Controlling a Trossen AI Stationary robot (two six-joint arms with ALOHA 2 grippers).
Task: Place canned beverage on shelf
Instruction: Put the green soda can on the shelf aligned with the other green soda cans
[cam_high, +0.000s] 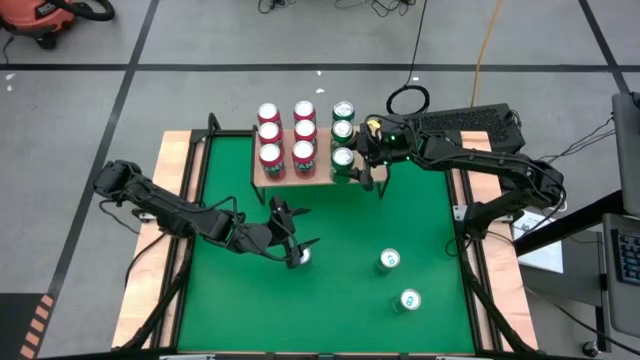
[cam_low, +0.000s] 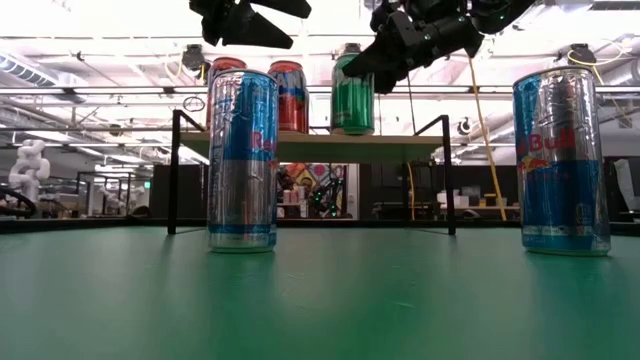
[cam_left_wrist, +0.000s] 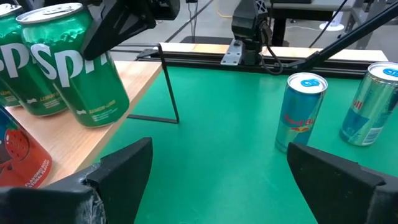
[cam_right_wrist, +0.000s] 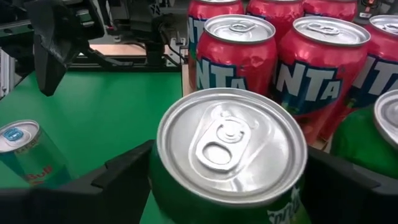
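Observation:
The shelf, a light-wood board on thin black legs, stands at the table's far side. On it stand several red cans and three green cans. My right gripper reaches in from the right. It is open, with one finger on each side of the nearest green can, which stands upright at the shelf's near edge, a little right of its middle. My left gripper hovers open above the table's middle, over a blue-and-silver can standing on the green top. My right gripper's fingers lie close along the two sides of the green can just below its rim, coming level from the table's right. Whether they touch the can I cannot tell. The can stands upright on the shelf board.
Two more blue-and-silver cans stand on the table's near right part. The shelf's black legs reach down to the green top. The near left of the table gives free room.

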